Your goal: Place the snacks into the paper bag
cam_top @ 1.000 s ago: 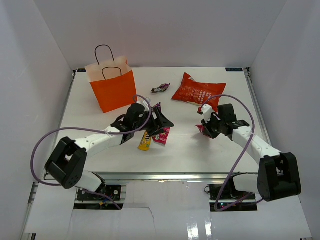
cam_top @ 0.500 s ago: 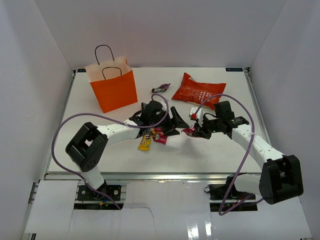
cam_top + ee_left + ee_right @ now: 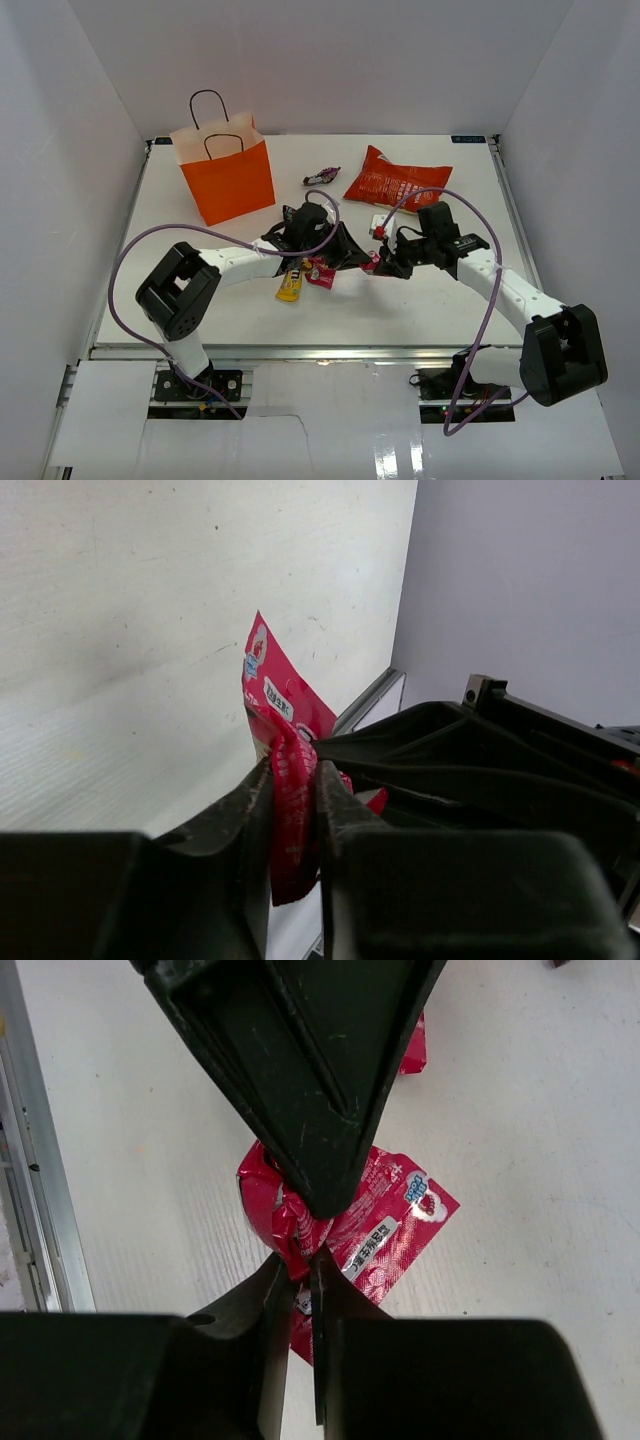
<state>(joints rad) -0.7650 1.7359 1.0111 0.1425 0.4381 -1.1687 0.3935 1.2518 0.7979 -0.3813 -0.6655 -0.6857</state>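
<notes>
Both claws meet at mid-counter (image 3: 400,310) on one red candy packet (image 3: 372,262). The left claw (image 3: 358,258) is clamped on it from 9 o'clock, the right claw (image 3: 386,266) from 3 o'clock.

The top view hides both grips. The left wrist view shows the packet pinched between the pads, its free end pointing toward 12 o'clock. The right wrist view shows both claws' tips on one crumpled end.

The orange paper bag (image 3: 232,180) stands upright at 10 o'clock, well apart.
</notes>
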